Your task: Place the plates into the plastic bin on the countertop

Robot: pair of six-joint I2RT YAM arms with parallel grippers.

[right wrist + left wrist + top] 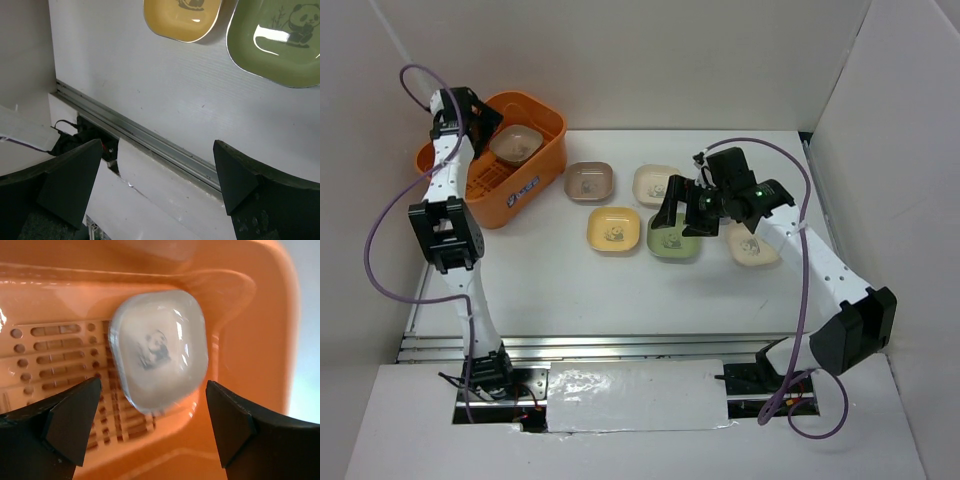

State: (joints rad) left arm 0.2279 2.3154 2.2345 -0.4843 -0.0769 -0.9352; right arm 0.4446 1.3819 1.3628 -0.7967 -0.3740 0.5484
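Hard to read first: in the left wrist view the grey-lavender plate [159, 354] is blurred and glary, its centre print just recognisable as a panda. Can't tell whether it lies flat or tilted. In the top view the far-right cream plate [756, 250], at 3 o'clock on the countertop [570, 285], is partly under the right arm [820, 265]. The green plate [674, 243] has its 12 o'clock edge hidden by the right gripper [682, 212]. The right wrist view cuts off the green plate and the yellow plate [182, 17] at the frame's top edge.

Views differ. Only the top view gives the layout: plastic bin [535, 190] at 10 o'clock, w/ the grey-lavender plate inside near its 1 o'clock corner. The brown plate [590, 182] and the second cream plate [654, 183] sit at 12 o'clock of the yellow and green ones. All four lie close, approx. in a square. Only the left wrist view shows the bin's slotted bottom up close. Only the right wrist view shows the metal rail [150, 136] up close, along the countertop's 6 o'clock edge.

Pose: the left arm [455, 230] rises from 7 o'clock to 11 o'clock, wrist bent down over the bin. The left gripper [151, 417] has its jaws wide apart w/ nothing between them; the plate lies beyond the tips. The right arm runs from 5 o'clock, elbow out at 3, forearm toward centre. Its gripper hangs over the green plate, jaws spread wide, empty.
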